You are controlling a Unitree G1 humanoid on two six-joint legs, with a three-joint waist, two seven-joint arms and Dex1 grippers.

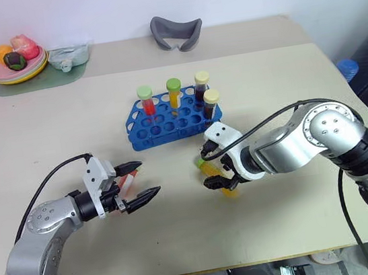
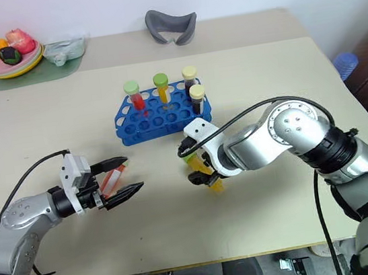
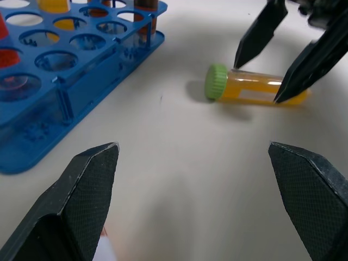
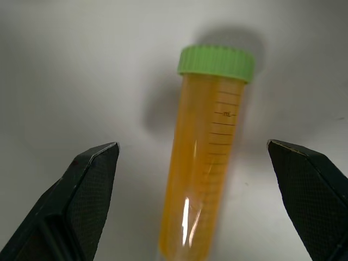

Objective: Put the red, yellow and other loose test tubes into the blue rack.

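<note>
Four tubes racked, two still loose on the table.

The blue rack (image 1: pixel 166 120) stands near the table's middle with four capped tubes upright in it: one red, one yellow-orange and two dark brown. A yellow-orange tube with a green cap (image 4: pixel 204 163) lies flat at about five o'clock from the rack, directly under the right gripper (image 1: pixel 218 179), whose fingers stand wide apart on either side of it without touching. At about seven o'clock from the rack, a red tube (image 2: pixel 113 181) lies beneath the spread fingers of the left gripper (image 2: pixel 123 178), which also grips nothing. Judging from this, both loose tubes remain to be picked up and slotted.
</note>
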